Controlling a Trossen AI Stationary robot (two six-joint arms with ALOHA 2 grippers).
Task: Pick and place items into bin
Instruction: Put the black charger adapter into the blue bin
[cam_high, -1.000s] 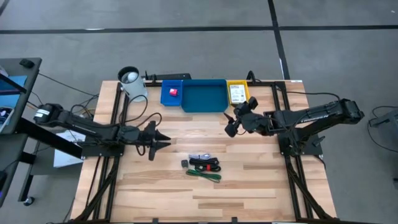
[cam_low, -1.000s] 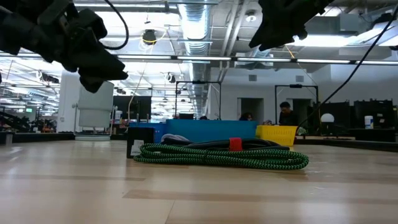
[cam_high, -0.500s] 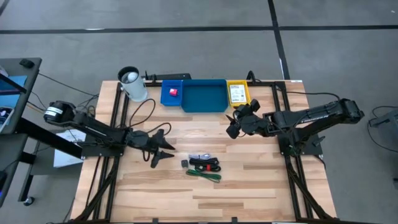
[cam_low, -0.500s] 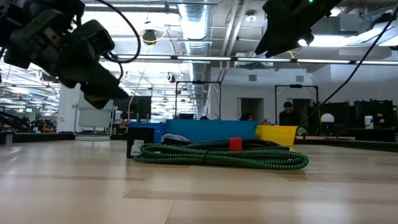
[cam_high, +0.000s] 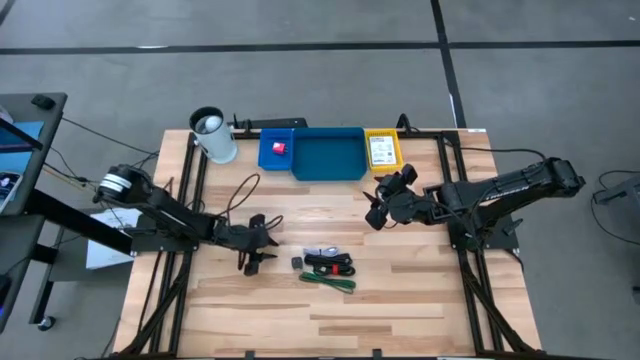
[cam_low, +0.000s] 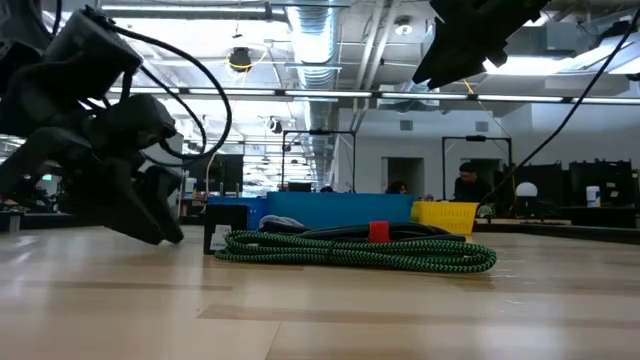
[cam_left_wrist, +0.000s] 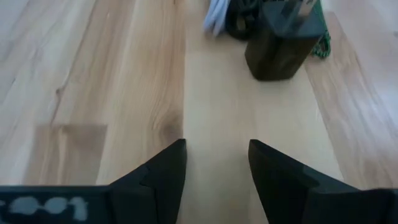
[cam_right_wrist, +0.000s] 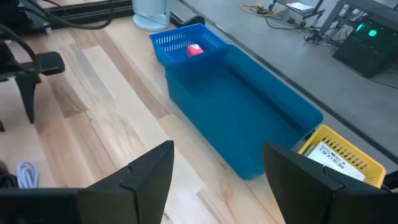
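1. Table (cam_high: 420, 300): pale wood planks with visible grain and a dark knot, framed by black metal rails.
2. Large blue bin (cam_high: 328, 155): smooth plastic, rectangular, solid walls, at the far edge of the table.
3. Small blue basket (cam_right_wrist: 184, 41): perforated plastic, touching the bin's side; a pink-red cube (cam_right_wrist: 194, 50) lies inside it.
4. Yellow basket (cam_right_wrist: 339, 155): perforated plastic, on the bin's other side; holds a white card (cam_high: 380, 150) with green print. The writing is too small to read.
5. Black block (cam_left_wrist: 283, 38): matte, boxy, upright on the table at the left end of the item cluster.
6. Black-red cable bundle (cam_high: 332, 263): coiled, just beside the block, mid-table.
7. Green ties (cam_low: 400, 255): braided cord, looped along the bundle's front.
8. Silvery piece (cam_high: 320, 251): small, at the cluster's far side.
9. White cup (cam_high: 212, 135): cylindrical, at the far left corner.
10. Left gripper (cam_high: 256, 247): low over the table near the block, fingers parted, holding nothing.
11. Right gripper (cam_high: 381, 202): raised in front of the bin, fingers spread wide, holding nothing.
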